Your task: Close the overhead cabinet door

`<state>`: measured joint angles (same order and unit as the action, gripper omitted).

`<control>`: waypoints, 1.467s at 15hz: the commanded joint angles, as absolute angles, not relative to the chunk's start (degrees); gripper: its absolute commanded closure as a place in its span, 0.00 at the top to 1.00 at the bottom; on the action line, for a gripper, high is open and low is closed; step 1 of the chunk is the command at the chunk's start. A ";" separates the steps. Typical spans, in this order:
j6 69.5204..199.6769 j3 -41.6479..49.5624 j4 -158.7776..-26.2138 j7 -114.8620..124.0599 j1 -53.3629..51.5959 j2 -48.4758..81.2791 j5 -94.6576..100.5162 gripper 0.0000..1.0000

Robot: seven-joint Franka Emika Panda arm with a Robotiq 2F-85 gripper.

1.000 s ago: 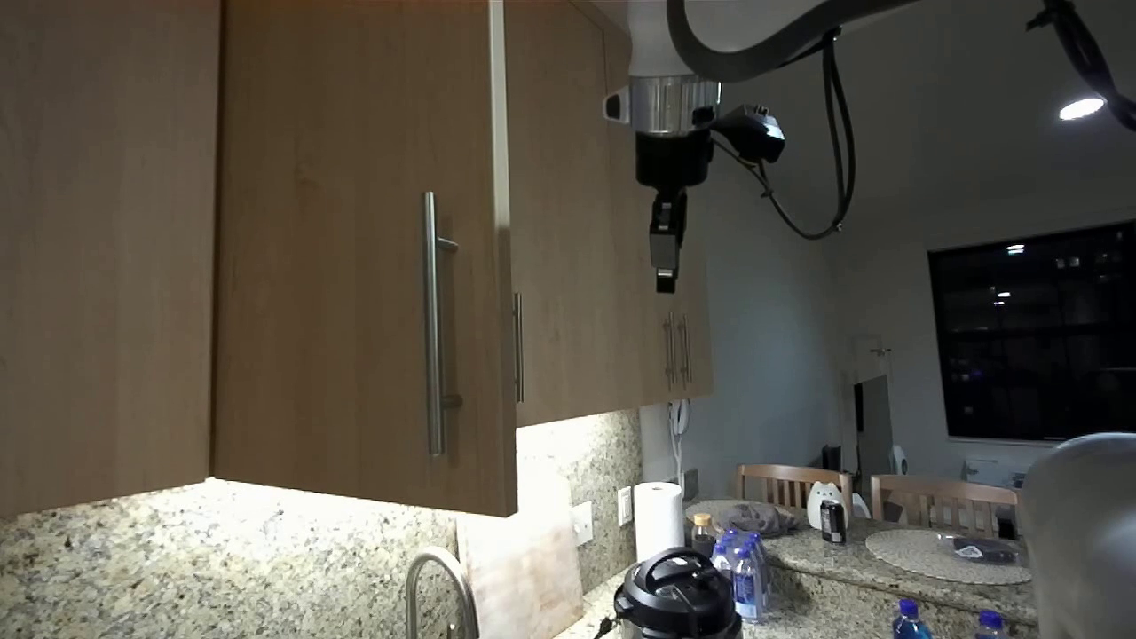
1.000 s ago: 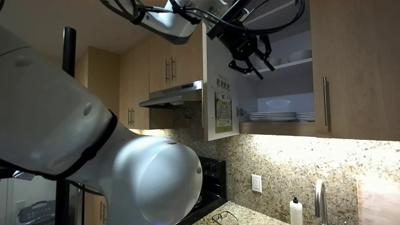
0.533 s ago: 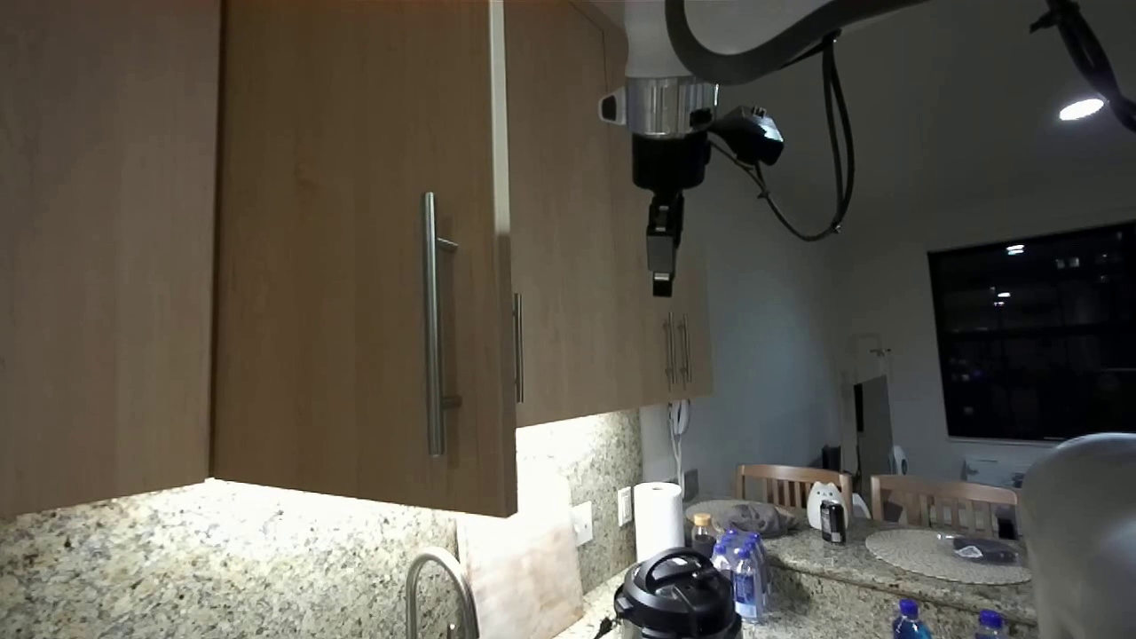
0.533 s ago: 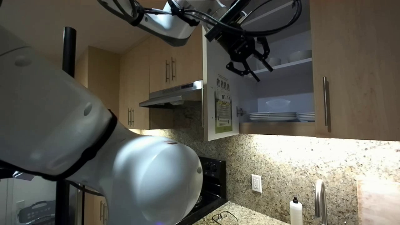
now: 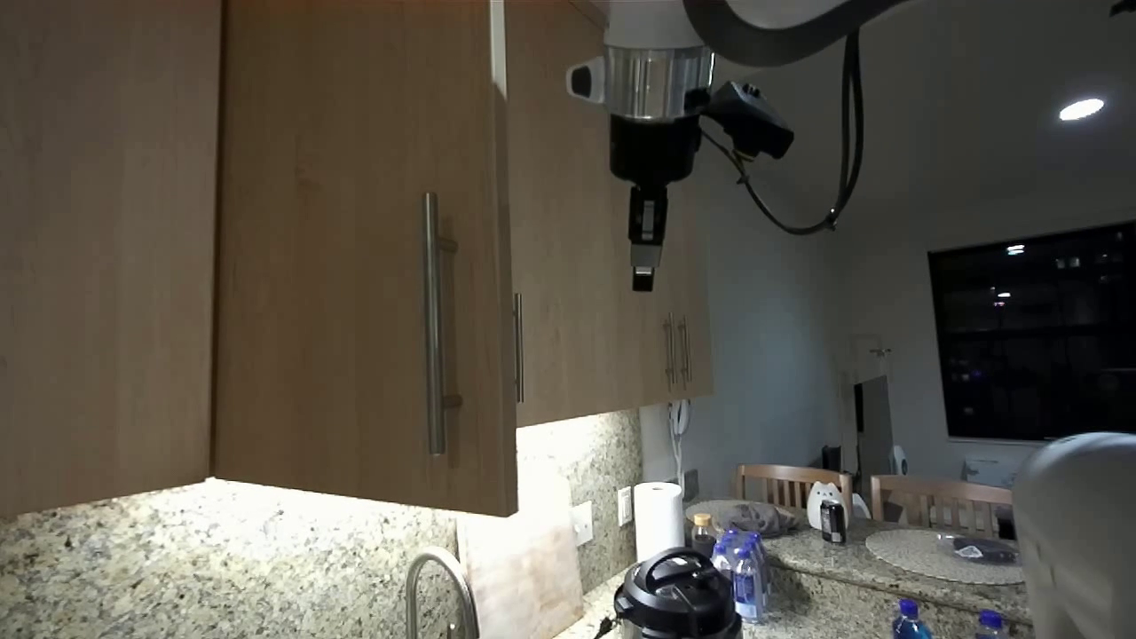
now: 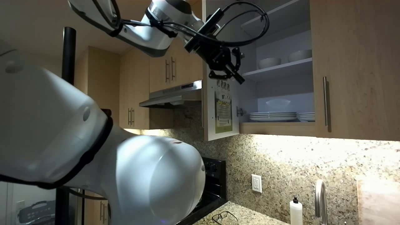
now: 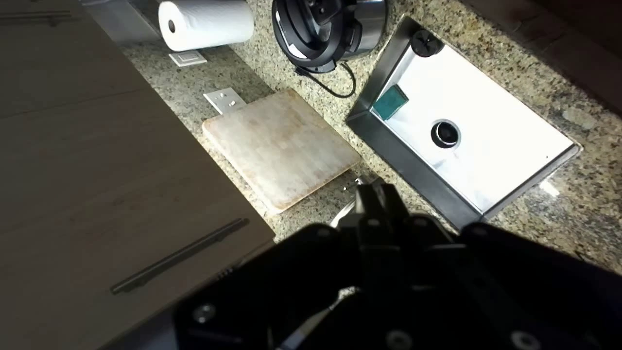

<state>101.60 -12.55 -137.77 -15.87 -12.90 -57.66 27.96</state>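
We see smooth, matt light wood on the overhead cabinet door and brushed metal on its bar handle; the printed sheet on the door's inner face looks like paper. The gripper looks matt, the arm's shell like glossy plastic. We find speckled stone with a polished glint in the countertop, satin metal in the sink, matt paper on the towel roll.

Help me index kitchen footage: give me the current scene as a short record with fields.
Task status: overhead cabinet door open
On its inner face: printed sheet
Robot: gripper shut, nothing visible in it, clear of the door
Contents: bowls on a shelf; stacked plates below
Basin: sink with green sponge
Other items: black-lidded cooker, paper towel roll, cutting board propped against backsplash
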 commanded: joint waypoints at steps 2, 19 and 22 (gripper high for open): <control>104.91 -13.21 -139.70 -14.67 -17.05 -63.85 27.93 0.09; 111.84 -15.24 -132.42 -16.64 -18.75 -66.01 25.74 0.07; 111.31 -17.18 -130.05 -16.17 -18.26 -65.91 25.91 0.07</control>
